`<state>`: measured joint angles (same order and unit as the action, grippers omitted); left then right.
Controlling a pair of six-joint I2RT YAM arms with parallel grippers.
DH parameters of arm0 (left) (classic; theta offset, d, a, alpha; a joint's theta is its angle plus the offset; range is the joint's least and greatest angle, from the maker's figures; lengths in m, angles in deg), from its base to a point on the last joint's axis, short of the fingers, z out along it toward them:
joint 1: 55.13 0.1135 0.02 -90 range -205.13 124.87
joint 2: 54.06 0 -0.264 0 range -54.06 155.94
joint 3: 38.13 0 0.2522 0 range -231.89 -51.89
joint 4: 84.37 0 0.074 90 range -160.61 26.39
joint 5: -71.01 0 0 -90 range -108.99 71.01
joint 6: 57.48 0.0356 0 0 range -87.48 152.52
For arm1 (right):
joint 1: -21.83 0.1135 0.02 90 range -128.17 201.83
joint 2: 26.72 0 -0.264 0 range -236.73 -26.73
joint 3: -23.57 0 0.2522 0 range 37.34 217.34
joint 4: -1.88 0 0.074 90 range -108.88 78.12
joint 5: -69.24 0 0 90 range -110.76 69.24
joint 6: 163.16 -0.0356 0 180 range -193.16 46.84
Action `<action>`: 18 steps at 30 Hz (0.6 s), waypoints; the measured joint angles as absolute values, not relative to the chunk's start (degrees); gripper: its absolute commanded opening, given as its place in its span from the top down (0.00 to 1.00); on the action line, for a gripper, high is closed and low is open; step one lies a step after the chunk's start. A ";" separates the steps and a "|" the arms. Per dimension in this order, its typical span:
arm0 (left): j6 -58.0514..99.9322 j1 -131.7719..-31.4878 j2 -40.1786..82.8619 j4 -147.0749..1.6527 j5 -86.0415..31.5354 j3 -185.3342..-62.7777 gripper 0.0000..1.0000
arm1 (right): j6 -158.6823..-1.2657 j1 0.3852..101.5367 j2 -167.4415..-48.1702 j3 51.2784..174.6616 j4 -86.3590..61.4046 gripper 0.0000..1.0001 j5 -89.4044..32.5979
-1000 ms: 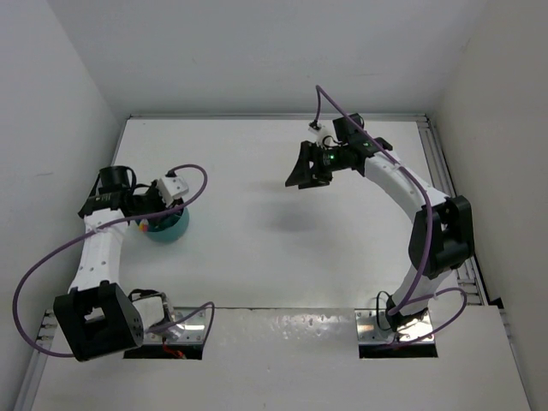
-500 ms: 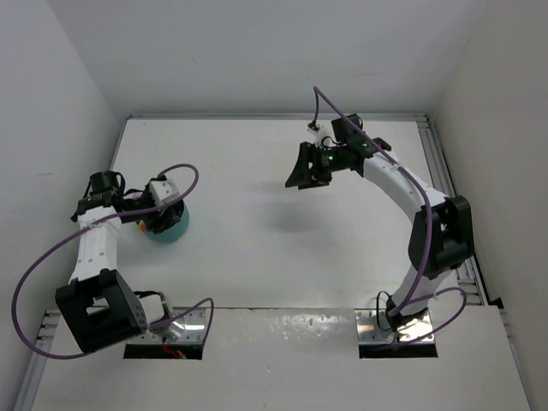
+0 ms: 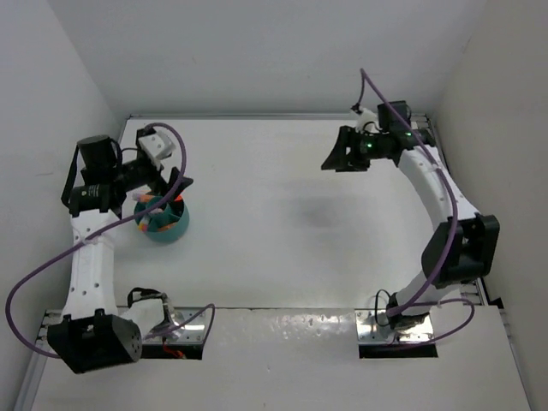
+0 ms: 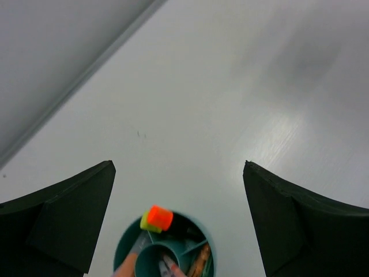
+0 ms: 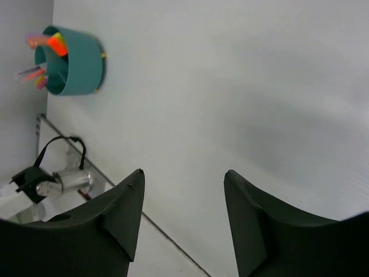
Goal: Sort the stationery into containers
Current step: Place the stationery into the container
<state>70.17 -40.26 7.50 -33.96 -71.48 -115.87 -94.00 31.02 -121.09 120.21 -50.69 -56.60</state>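
Observation:
The teal container [image 3: 169, 228] stands at the left of the table with the stationery [image 3: 151, 211] upright inside it. In the left wrist view its divided inside [image 4: 204, 245] holds a marker with an orange cap [image 4: 157, 218] beside several other pens. My left gripper [image 3: 163, 192] hangs well above the bowl, open wide [image 4: 179, 164], with nothing between its fingers. My right gripper [image 3: 336, 160] hovers over bare table at the far right, open and empty [image 5: 184, 172]. From there the container [image 5: 75, 63] shows far off with pen tips [image 5: 56, 43] sticking out.
White walls close the table in on the left, back and right. Metal mounting plates [image 3: 171, 324] [image 3: 394, 327] sit at the near edge. A purple cable [image 3: 51, 265] loops beside the left arm. A rail [image 3: 441, 163] runs along the right side.
My left gripper went from shut to wide open and rose off the bowl, leaving the orange-capped marker inside. The right arm swung to the right and farther back.

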 measured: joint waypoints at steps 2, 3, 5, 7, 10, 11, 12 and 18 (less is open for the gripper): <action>62.87 -45.07 7.17 -36.63 -68.44 -119.74 0.00 | -92.47 28.10 -118.54 120.21 -52.07 0.41 -55.39; 59.94 -47.45 7.28 -37.48 -66.19 -121.27 0.00 | -91.38 26.65 -117.20 120.23 -52.98 0.41 -54.37; 55.11 -51.97 8.57 -38.29 -62.21 -123.94 0.00 | -89.08 24.82 -115.15 120.51 -55.39 0.38 -51.44; 51.87 -56.43 10.88 -38.36 -57.97 -125.64 0.00 | -87.14 23.66 -113.70 120.51 -57.55 0.26 -48.92; 48.07 -61.06 14.80 -38.58 -50.83 -125.62 0.00 | -84.89 21.95 -111.13 118.33 -58.19 0.10 -45.62; 46.74 -62.16 15.80 -38.64 -48.23 -125.03 0.00 | -84.40 20.99 -109.60 116.45 -58.03 0.10 -44.55; 45.67 -62.97 16.26 -38.77 -46.17 -124.27 0.00 | -83.86 19.81 -108.13 114.65 -58.30 0.09 -43.59; 38.50 -68.23 16.59 -39.84 -32.71 -120.42 0.00 | -81.24 13.34 -102.49 108.43 -59.39 0.09 -41.49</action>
